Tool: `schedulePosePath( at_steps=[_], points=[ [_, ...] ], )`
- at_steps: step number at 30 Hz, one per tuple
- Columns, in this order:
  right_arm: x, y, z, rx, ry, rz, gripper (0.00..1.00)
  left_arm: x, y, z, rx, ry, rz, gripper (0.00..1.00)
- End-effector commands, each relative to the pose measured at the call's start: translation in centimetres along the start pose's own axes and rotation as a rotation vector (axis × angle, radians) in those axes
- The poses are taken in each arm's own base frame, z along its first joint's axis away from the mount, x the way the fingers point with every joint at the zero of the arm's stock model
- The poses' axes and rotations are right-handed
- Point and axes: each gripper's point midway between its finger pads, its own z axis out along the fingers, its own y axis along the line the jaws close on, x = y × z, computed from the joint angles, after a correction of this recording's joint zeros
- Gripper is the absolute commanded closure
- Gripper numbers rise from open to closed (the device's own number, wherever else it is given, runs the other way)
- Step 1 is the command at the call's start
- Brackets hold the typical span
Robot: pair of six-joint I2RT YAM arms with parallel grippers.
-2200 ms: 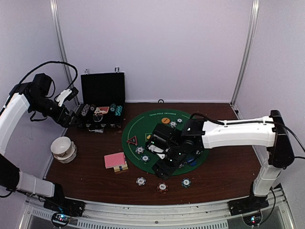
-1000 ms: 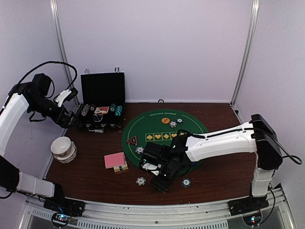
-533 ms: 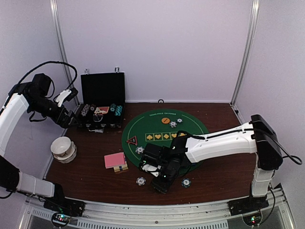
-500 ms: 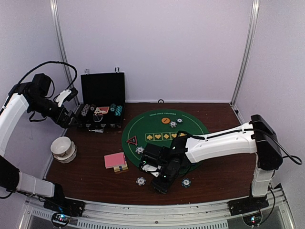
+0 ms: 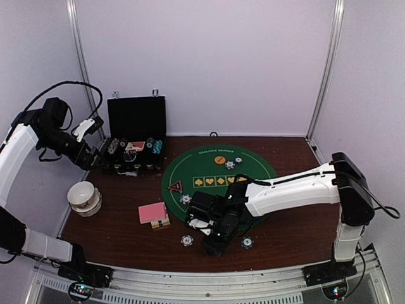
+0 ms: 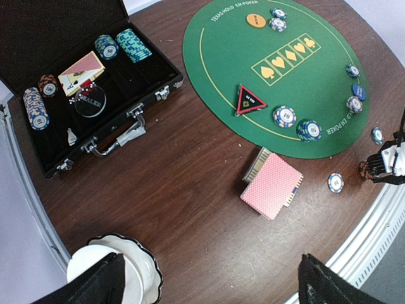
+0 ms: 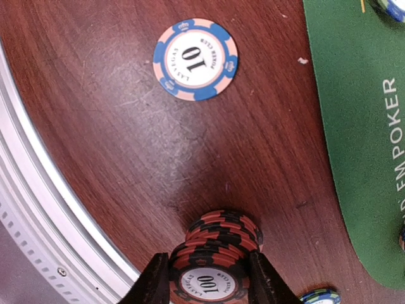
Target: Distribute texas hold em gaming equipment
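Observation:
A stack of red-and-black poker chips (image 7: 218, 250) marked 100 stands on the wood near the table's front edge. My right gripper (image 7: 209, 278) is shut on its upper chips, one finger against each side; it also shows from above (image 5: 214, 244). A blue-and-pink 10 chip (image 7: 195, 59) lies flat farther out. The pink-backed playing cards (image 6: 272, 185) lie left of the green mat (image 6: 221, 57). On the mat sit the triangle marker (image 6: 250, 101), the orange button (image 6: 254, 20), the blue button (image 6: 359, 92) and several chips. My left gripper (image 6: 212, 288) hangs open high over the table's left side.
The black chip case (image 6: 88, 76) lies open at the back left with chips and cards inside. A white bowl (image 6: 114, 272) sits under my left fingers. A metal rail (image 7: 38, 209) runs along the table's front edge, close to the right gripper. Another chip (image 5: 247, 242) lies right of that gripper.
The right arm came off the mat to the front edge, and over the last second its jaws closed onto the red chip stack. The left arm has not moved.

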Motion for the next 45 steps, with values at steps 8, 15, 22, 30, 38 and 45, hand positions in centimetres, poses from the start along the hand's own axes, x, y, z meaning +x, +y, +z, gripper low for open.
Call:
schedulePosePath(
  at_steps=[8,15,22,30,38,45],
  points=[
    [-2.5,-2.0,-4.7,0.095,-0.076,-0.015,0.8,-1.2,-0.2,-0.8,-0.002,-0.041,0.026,0.02],
    [-6.3,-7.4,-9.3,0.177,-0.186,0.076,0.81,-1.2,-0.3,-0.9,-0.005,-0.045,0.028,0.02],
    [-11.6,-20.3,-11.0,0.328,-0.302,0.319,0.82,-1.1,-0.2,-0.7,0.0,-0.042,0.025,0.03],
    [-16.2,-30.1,-8.4,0.368,-0.372,0.495,0.83,-1.1,-0.3,-0.8,0.002,-0.042,0.023,0.02],
    [-19.0,-32.1,-5.0,0.341,-0.393,0.517,0.82,-0.9,-0.2,-0.6,0.001,-0.034,0.023,0.02],
    [-18.8,-34.1,-2.3,0.364,-0.39,0.549,0.81,-0.8,0.0,-0.6,-0.009,-0.028,0.027,0.02]
  ],
)
